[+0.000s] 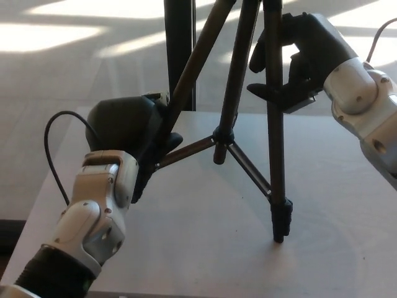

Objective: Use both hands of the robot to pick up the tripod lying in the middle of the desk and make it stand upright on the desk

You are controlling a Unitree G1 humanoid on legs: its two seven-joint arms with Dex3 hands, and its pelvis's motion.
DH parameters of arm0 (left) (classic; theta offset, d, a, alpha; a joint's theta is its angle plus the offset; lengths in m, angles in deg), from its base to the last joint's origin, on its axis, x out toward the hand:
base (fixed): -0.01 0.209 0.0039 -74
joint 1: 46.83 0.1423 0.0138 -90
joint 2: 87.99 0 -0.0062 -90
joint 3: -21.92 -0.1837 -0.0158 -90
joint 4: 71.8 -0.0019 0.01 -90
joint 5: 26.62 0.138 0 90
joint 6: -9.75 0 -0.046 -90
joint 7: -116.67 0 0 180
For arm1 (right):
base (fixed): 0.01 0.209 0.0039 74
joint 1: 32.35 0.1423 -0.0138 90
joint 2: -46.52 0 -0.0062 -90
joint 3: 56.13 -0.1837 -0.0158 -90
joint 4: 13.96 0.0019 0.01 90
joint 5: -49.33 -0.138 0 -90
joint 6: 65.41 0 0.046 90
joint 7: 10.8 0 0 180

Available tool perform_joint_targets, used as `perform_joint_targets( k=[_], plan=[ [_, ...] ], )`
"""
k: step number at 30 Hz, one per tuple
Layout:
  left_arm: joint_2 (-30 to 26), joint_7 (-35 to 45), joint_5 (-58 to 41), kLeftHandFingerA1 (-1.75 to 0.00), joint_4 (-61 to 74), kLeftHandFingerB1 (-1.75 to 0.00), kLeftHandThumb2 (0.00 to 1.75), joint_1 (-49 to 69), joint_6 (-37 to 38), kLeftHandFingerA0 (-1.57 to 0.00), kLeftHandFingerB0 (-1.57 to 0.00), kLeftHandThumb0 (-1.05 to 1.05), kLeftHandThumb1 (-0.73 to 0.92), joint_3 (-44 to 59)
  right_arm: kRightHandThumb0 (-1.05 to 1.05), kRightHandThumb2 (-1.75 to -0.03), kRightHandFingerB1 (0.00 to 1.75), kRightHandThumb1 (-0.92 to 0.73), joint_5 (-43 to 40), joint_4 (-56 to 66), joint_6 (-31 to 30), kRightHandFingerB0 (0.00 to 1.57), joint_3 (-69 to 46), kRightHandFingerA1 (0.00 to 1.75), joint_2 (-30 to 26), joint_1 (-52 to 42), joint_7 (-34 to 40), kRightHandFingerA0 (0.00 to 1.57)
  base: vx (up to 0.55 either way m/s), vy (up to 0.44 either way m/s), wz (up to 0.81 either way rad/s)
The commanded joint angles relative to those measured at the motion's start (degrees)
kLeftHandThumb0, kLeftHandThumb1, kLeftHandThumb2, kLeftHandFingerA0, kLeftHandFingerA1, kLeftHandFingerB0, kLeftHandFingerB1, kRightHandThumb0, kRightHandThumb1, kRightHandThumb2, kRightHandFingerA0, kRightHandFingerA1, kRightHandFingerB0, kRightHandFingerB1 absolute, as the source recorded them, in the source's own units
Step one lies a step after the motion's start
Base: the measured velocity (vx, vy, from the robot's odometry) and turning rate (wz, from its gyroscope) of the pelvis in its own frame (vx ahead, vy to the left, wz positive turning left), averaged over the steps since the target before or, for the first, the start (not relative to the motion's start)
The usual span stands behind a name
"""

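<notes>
Pale desk [186, 248], seen from above, bearing the tripod [239, 99]. Tripod near upright at the desk's middle, legs spread, one foot planted on the desk surface right of the centre column; upper part cut off by the top edge. Left hand [127, 127], left of the tripod, closed around the left leg just above its brace. Right hand [291, 59], right of the tripod, fingers curled around the upper part of the right leg.
</notes>
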Motion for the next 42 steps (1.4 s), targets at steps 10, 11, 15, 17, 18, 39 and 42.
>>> perform_joint_targets(
  k=[10, 11, 15, 17, 18, 39, 42],
  plan=[
    [3.7, 3.2, -2.4, -1.61, 1.6, -1.21, 0.72, 13.5, -0.6, -0.83, -0.73, -0.26, 0.68, -5.4, -0.23, -1.18, 1.56, -0.47, 19.8, 2.0, 9.4, 0.78, 6.0, 1.75, -4.0, 0.2, 0.3, 0.93, 0.0, 0.0, 0.0],
    [3.7, 3.3, -2.3, -1.62, 1.5, -1.21, 0.76, 13.5, -0.8, -0.87, -0.76, -0.23, 0.64, -5.4, -0.22, -1.18, 1.58, -0.48, 19.8, 2.0, 9.5, 0.78, 6.0, 1.75, -4.0, 0.0, 0.2, 0.93, 0.0, 0.0, 0.0],
    [3.6, 1.2, -3.4, -1.59, 0.5, -0.83, 0.73, 14.6, 0.7, -0.88, -0.76, -0.25, 0.63, -4.5, -0.22, -1.07, 1.35, -0.52, 19.3, 2.5, 7.7, 0.79, 5.9, 1.73, -3.9, -0.5, -1.3, 0.88, 0.0, 0.0, 0.0],
    [3.6, 0.8, -3.5, -1.62, 0.6, -0.75, 0.67, 14.9, 0.4, -0.9, -0.74, -0.28, 0.62, -4.3, -0.23, -0.95, 1.05, -0.55, 19.2, 2.4, 7.4, 0.83, 5.6, 1.65, -3.8, -0.8, -1.3, 0.89, 0.0, 0.0, 0.0],
    [3.7, 1.0, -3.6, -1.64, 0.4, -0.73, 0.63, 14.6, 0.0, -0.89, -0.76, -0.28, 0.61, -4.1, -0.25, -0.88, 0.81, -0.59, 19.2, 2.3, 6.2, 0.82, 5.6, 1.59, -3.7, -0.5, -1.6, 0.89, 0.0, 0.0, 0.0],
    [-0.1, 16.9, -3.9, 0.0, 3.6, 0.0, 0.73, 12.0, -9.2, 0.0, 0.0, -0.88, 0.55, -4.4, -1.05, -0.67, 0.0, -0.81, 12.1, 9.2, -22.3, 0.0, 4.8, 0.0, -4.1, -0.4, -20.0, 0.0, 0.0, 0.0, 0.0],
    [-0.3, 16.9, -4.0, 0.0, 3.9, 0.0, 0.74, 12.0, -9.0, 0.0, 0.0, -0.88, 0.54, -4.2, -1.05, -0.68, 0.0, -0.83, 10.3, 10.1, -24.9, 0.0, 3.4, 0.0, -4.1, -0.4, -22.1, 0.0, 0.0, 0.0, 0.0]
  ],
)
